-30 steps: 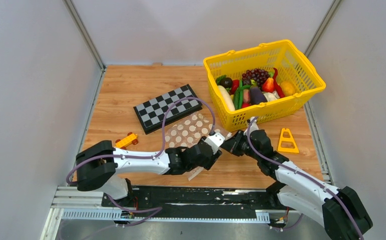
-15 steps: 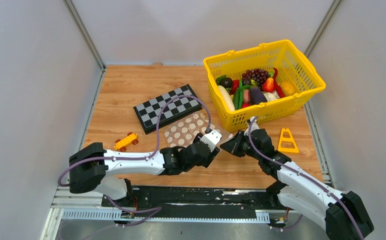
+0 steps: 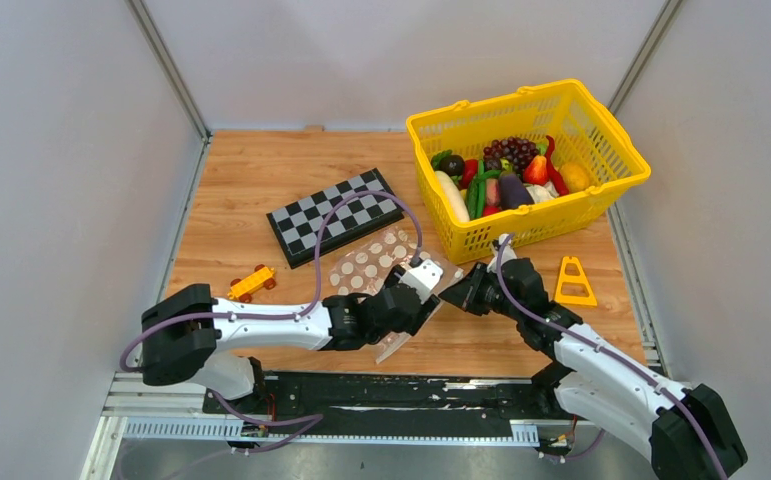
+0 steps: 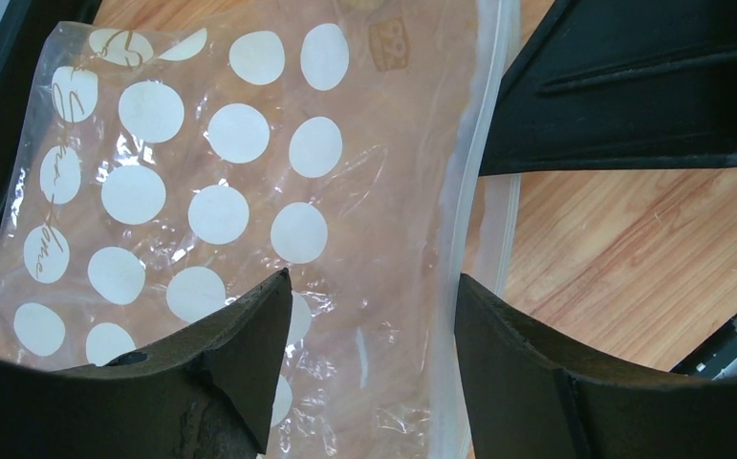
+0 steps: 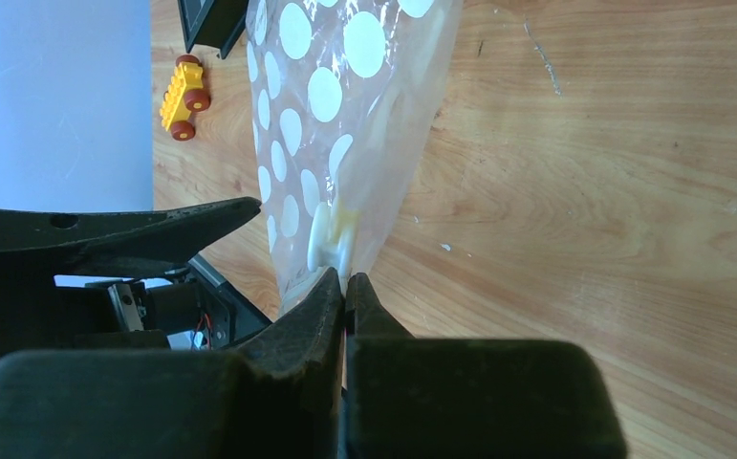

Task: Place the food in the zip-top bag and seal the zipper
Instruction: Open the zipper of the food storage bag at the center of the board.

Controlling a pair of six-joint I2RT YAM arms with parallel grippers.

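Top external: just near of the checkerboard [image 3: 333, 215] lay the zip-top bag [image 3: 366, 268]; left gripper [image 3: 423, 278] hung over it, jaws wide, and right gripper [image 3: 461, 292] was pinched on its right edge. Bag looked light, limp and slippery, likely best gripped along the stiffer zipper [image 4: 460, 239].

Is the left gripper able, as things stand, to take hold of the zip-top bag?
Probably yes. The left gripper is open, the zip-top bag lies close before its fingers, and nothing stands between them. The right gripper is shut on the bag's edge.

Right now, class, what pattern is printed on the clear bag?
White round dots on the zip-top bag, clearest in the left wrist view.
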